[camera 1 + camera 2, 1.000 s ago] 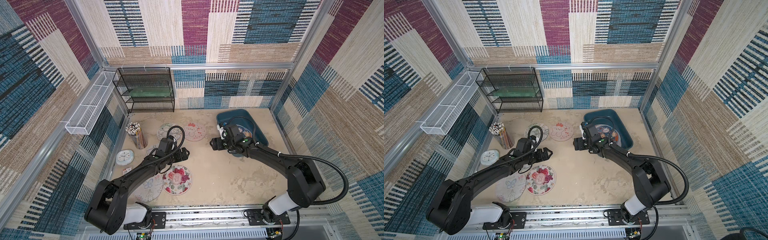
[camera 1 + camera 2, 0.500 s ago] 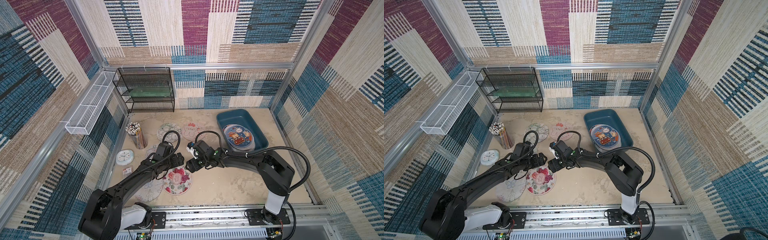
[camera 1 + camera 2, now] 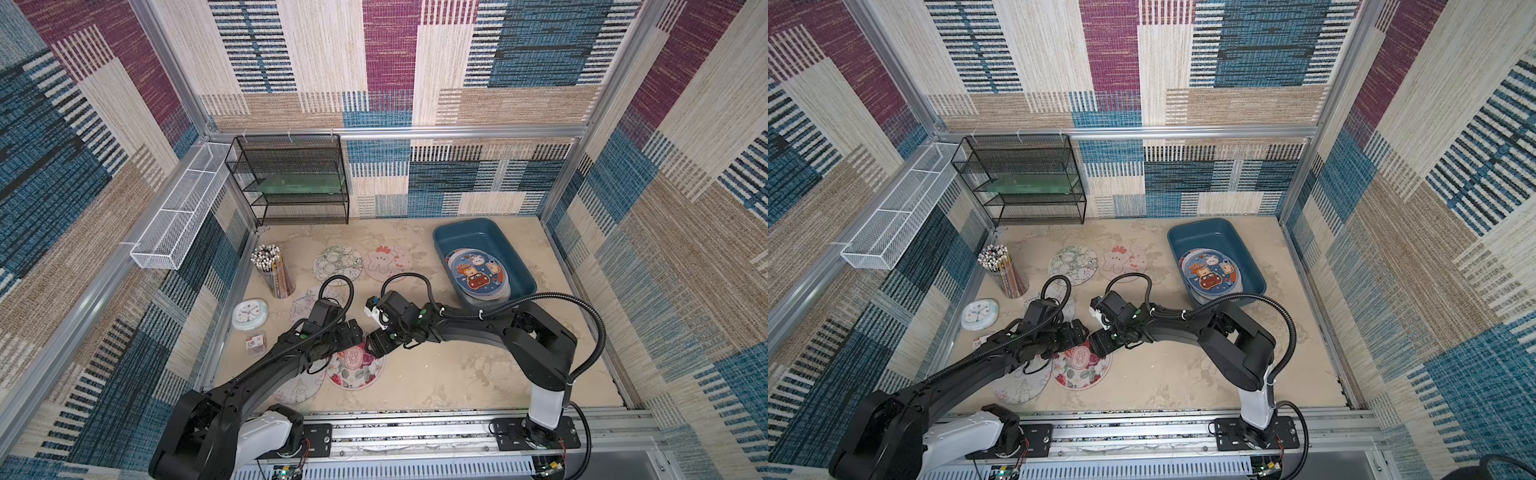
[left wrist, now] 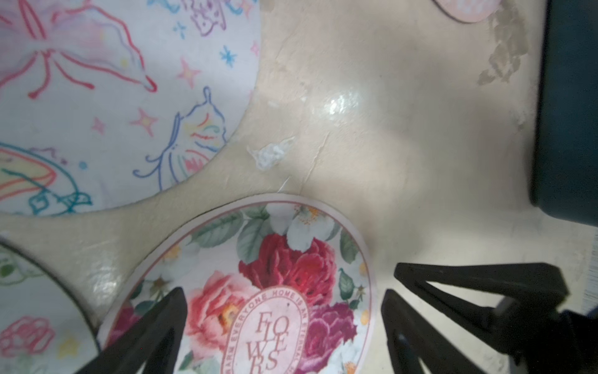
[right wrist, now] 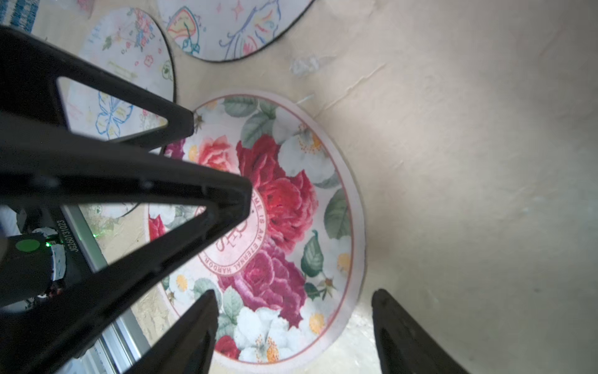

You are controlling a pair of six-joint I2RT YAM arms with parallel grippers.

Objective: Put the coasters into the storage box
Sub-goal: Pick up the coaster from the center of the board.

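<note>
Left hand [image 4: 284, 294] apart, low over floral coaster [image 4: 291, 259] | right hand [image 5: 294, 294] apart, arm stretched across, over its edge

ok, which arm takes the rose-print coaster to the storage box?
Right, probably. The right end effector is open, straddling the rim of the rose-print coaster, and the storage box lies on its side. The left end effector, also open there, would reach across.

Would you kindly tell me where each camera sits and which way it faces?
Top views: stereo pair high above, looking down at table, storage box, both arms.
Left wrist: on the left arm, looking past the left gripper at the flower coaster.
Right wrist: past the right gripper at that coaster, which both wrist views share.
</note>
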